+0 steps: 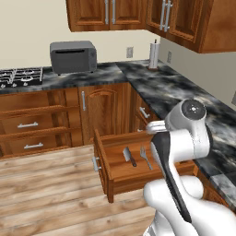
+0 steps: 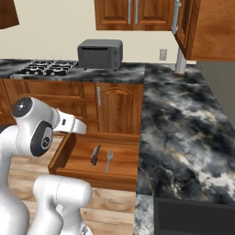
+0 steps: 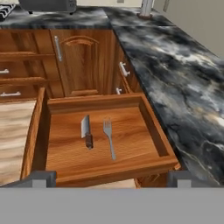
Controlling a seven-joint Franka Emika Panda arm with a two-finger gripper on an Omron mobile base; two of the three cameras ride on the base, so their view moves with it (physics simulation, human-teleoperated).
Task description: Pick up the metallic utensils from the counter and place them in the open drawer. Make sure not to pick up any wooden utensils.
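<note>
**Technician:** Looking down from the hand camera, you had the drawer [image 3: 39, 131] pulled fully out from the cabinet run. What lay inside it?

**Supervisor:** You saw two metal utensils on the drawer floor. The cleaver [image 3: 86, 131] lay left of centre, silver blade toward the cabinets and dark handle toward the drawer's near side wall. The fork [image 3: 109, 136] lay just beside it on the right, tines toward the cabinets, not touching the cleaver.

**Technician:** How did your claw [image 3: 109, 178] stand?

**Supervisor:** You had it spread to full width and holding nothing. Its two dark fingertips [image 3: 39, 177] rose at the bottom of the hand view, one at either side, above the near edge of the drawer.

**Technician:** Did the base cameras agree?

**Supervisor:** Yes. In the left base view you saw the cleaver [image 1: 129, 156] and the fork [image 1: 145, 156] side by side in the drawer [image 1: 103, 170], its short silver handle [image 1: 95, 163] on the narrow front. The right base view showed the same pair, cleaver [image 2: 95, 154] left of fork [image 2: 109, 159].

**Technician:** What surrounded the drawer?

**Supervisor:** You had the marbled worktop [image 2: 183, 133] running alongside it, a grey toaster oven [image 1: 73, 56] at the wall, and a stove [image 1: 20, 76] further left.
</note>
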